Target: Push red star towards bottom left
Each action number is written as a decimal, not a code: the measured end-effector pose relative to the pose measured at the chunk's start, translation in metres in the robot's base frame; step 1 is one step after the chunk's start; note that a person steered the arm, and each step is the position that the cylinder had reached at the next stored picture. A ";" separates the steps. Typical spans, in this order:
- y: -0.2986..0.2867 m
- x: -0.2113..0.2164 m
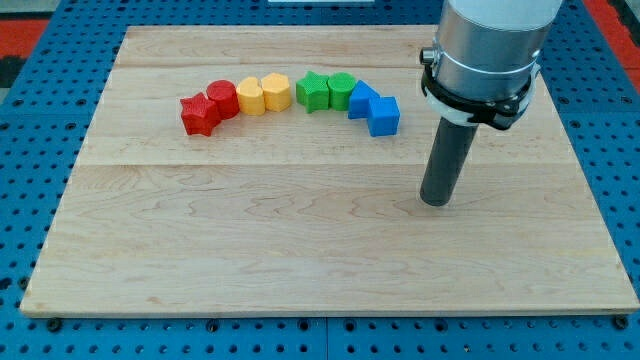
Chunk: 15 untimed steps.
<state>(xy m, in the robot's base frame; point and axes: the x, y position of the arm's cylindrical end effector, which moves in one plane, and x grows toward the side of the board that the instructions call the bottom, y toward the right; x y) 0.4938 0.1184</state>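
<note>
The red star (198, 115) lies at the left end of an arched row of blocks in the upper half of the wooden board (300, 240). A red cylinder (223, 99) touches its upper right side. My tip (435, 201) rests on the board at the view's right, far right of and below the red star. It is below and right of the blue blocks and touches no block.
The row runs rightward from the red pair: a yellow block (250, 96), a yellow hexagon (276, 92), a green star (313, 91), a green block (341, 90), a blue block (362, 100) and a blue cube (383, 116). Blue pegboard (40, 150) surrounds the board.
</note>
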 end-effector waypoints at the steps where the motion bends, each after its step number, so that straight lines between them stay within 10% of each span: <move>1: -0.079 0.013; 3: -0.331 -0.006; 5: -0.417 -0.144; 7: -0.298 -0.098; 10: -0.346 -0.118; 12: -0.218 -0.129; 13: -0.193 -0.060; 15: -0.195 -0.097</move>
<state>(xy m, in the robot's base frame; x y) 0.3965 -0.0765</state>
